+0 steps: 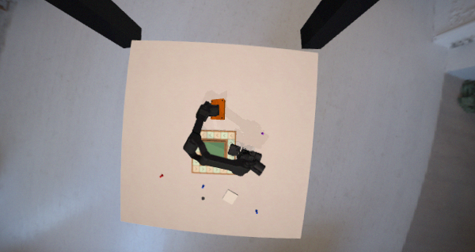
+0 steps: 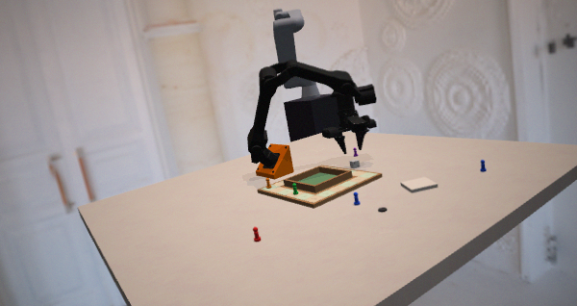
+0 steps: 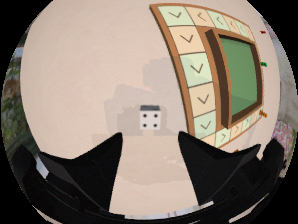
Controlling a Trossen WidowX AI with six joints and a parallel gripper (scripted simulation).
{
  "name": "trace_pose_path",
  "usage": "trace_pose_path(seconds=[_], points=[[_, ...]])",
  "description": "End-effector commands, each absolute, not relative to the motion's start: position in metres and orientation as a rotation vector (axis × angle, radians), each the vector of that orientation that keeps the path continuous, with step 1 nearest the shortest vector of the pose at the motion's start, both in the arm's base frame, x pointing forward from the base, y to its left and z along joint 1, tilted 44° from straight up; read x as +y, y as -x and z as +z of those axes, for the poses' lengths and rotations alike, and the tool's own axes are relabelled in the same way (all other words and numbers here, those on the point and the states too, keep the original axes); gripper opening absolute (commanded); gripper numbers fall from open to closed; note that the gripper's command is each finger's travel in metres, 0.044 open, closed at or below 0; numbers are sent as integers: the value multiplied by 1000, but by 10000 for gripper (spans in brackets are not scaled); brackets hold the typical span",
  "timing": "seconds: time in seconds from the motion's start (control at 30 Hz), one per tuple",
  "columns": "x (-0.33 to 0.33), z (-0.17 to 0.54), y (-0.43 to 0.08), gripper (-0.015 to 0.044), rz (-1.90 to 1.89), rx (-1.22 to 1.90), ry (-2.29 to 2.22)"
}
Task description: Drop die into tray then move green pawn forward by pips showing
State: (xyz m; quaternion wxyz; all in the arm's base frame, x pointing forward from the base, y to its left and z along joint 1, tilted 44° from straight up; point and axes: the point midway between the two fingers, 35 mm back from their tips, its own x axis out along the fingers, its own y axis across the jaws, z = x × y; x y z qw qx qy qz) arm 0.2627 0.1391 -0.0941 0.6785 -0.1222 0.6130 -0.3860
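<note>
The die [image 2: 354,164] [image 3: 150,119] lies on the table beside the board, outside the tray; its light face in the wrist view shows several pips. The arm hides it in the top view. My gripper [image 2: 352,151] [image 3: 150,136] is open and empty, pointing down above the die. The green pawn [image 2: 295,189] [image 3: 264,64] stands upright on the board's far side from the die. The board [image 1: 217,135] [image 2: 365,174] [image 3: 187,39] has arrowed squares around the green-floored tray [image 2: 332,182] [image 3: 218,80]. The tray is empty in the parts that show.
An orange pawn [image 2: 268,183] [image 3: 263,114] stands on the board. Off it are a purple pawn [image 1: 262,133] [image 2: 355,152], a red pawn [image 1: 161,176] [image 2: 257,234], two blue pawns [image 2: 356,198] [image 2: 483,165], a dark disc [image 1: 203,198] and a pale slab [image 1: 230,196] [image 2: 418,184].
</note>
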Motion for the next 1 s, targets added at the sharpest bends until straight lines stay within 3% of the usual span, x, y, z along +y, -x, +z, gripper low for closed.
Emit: trace_pose_path(seconds=[0.0,0.97], points=[[137,-93,-265,275,-884,1364,264],[105,-128,-262,275,-885,1363,265]])
